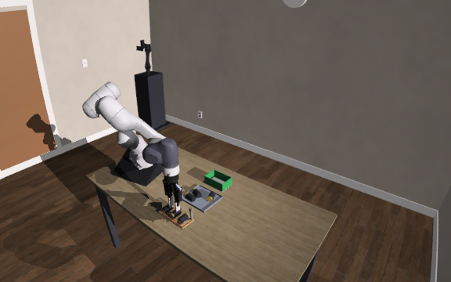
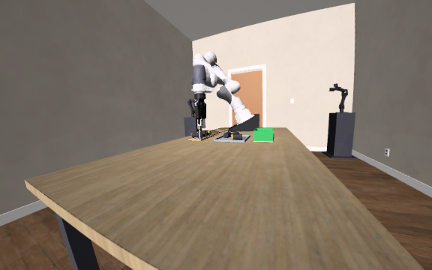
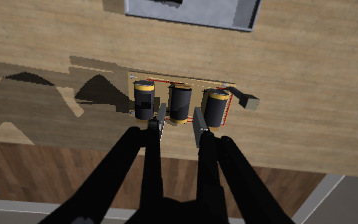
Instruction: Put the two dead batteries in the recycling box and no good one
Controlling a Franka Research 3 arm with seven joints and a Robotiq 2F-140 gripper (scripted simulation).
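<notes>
My gripper point(image 1: 174, 207) point(image 2: 200, 134) point(image 3: 179, 112) is partly open, its fingers on either side of the middle battery point(image 3: 180, 102), with gaps showing in the wrist view. That battery lies on the wired board point(image 1: 188, 224) point(image 2: 195, 139) point(image 3: 162, 90) between the left battery point(image 3: 144, 104) and the right battery point(image 3: 215, 108) point(image 1: 183, 218). A small grey block on a post point(image 3: 249, 102) point(image 1: 191, 214) stands at the board's end; I cannot tell whether it is the bulb, or lit. Three dark batteries lie in the grey tray point(image 1: 204, 204) point(image 3: 200, 15). The green box point(image 1: 224, 186) point(image 2: 263, 136) stands upright; no battery shows inside.
The tray lies between the board and the green box. The board is close to the table's long edge in the top view. The arm's black base point(image 1: 135, 174) stands on the table point(image 1: 257, 227) point(image 2: 220, 195) behind these things.
</notes>
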